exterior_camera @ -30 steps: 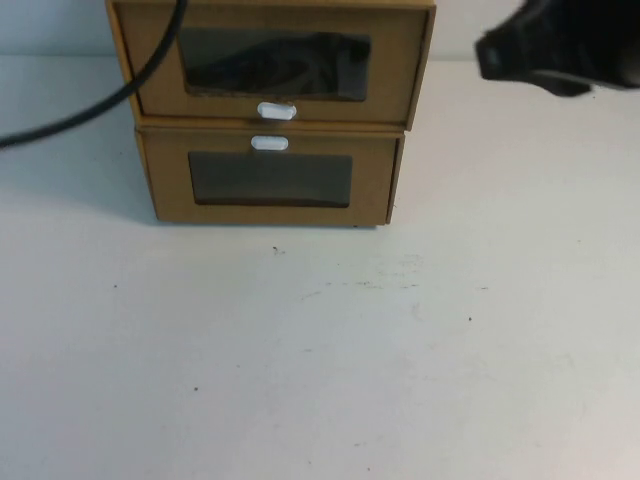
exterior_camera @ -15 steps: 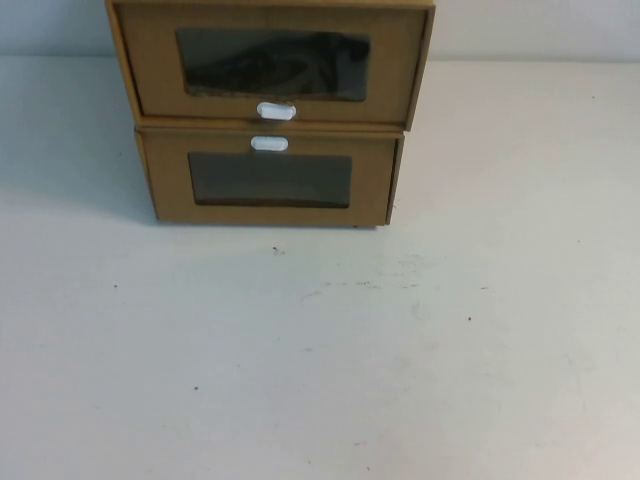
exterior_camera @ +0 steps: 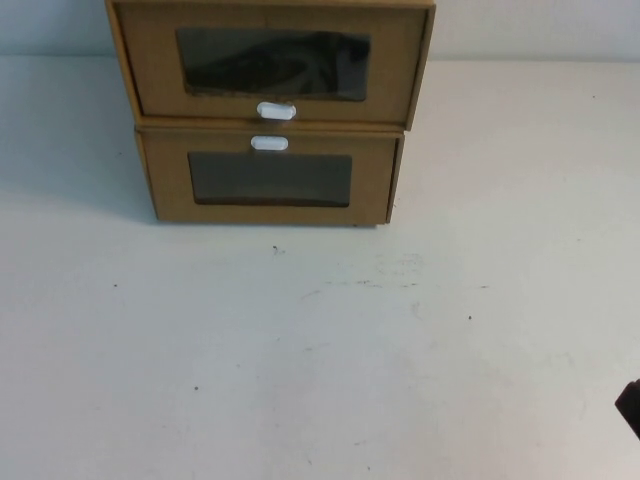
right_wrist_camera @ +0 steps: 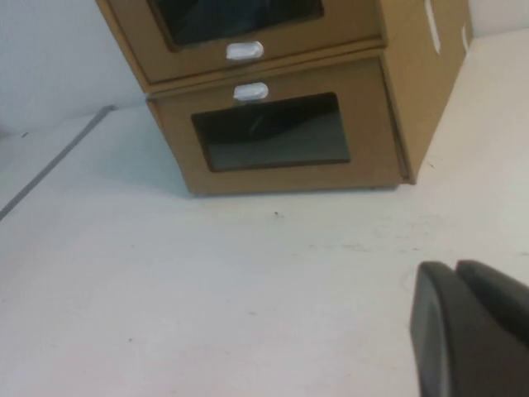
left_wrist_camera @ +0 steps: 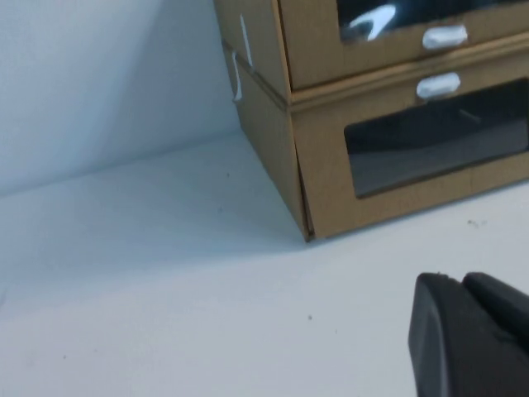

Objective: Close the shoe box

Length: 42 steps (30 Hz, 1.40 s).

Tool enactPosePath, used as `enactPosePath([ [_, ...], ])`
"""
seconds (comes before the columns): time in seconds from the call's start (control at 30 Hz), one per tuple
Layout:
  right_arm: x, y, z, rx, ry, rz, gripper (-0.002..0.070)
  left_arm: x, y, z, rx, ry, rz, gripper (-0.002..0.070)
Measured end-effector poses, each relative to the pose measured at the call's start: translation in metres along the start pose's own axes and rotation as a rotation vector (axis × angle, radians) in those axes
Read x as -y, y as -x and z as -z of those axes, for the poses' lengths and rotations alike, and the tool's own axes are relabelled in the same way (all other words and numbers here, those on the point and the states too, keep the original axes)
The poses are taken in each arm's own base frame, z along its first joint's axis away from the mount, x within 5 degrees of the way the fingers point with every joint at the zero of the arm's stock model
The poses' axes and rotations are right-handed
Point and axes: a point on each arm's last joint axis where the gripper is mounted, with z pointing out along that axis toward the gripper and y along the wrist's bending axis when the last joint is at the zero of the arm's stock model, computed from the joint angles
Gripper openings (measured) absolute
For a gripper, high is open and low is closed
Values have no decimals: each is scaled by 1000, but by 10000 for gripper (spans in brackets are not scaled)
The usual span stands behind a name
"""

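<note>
My right tool [right_wrist_camera: 471, 331] sits low at the near right corner of the tabletop [exterior_camera: 320, 350], well apart from the boxes; my left tool [left_wrist_camera: 471, 335] hangs near the tabletop on the left side, short of the stack. I cannot tell from either wrist view whether their fingers are open or closed. The shoe box [exterior_camera: 270, 65] rests on top of the lower cardboard box [exterior_camera: 270, 180] at the far middle, its white pull tab [exterior_camera: 276, 111] below the window.

Matte black, rounded fingers on the left gripper [left_wrist_camera: 471, 339] and right gripper [right_wrist_camera: 471, 331].
</note>
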Motion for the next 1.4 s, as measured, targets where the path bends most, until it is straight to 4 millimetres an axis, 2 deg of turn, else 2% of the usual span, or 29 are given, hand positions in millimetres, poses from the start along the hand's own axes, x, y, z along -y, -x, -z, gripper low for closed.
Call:
enactPosePath([
  [0.17, 10, -29, -1, -33, -23, 3, -11, 2, -18, -5, -45, 5, 7, -2],
  [0.5, 15, -51, 2, -240, -60, -2, -11, 6, -39, -8, -111, -12, 15, -2],
  [0.87, 14, -52, 2, -260, -64, -57, -11, 9, -42, -7, -140, -35, 16, -2],
  [1.17, 16, -53, 3, -267, -74, -25, -11, 9, -42, -7, -142, -37, 16, -2],
  [1.4, 35, -38, 14, -66, -348, 47, -11, 9, -42, -7, -142, -37, 16, -2],
])
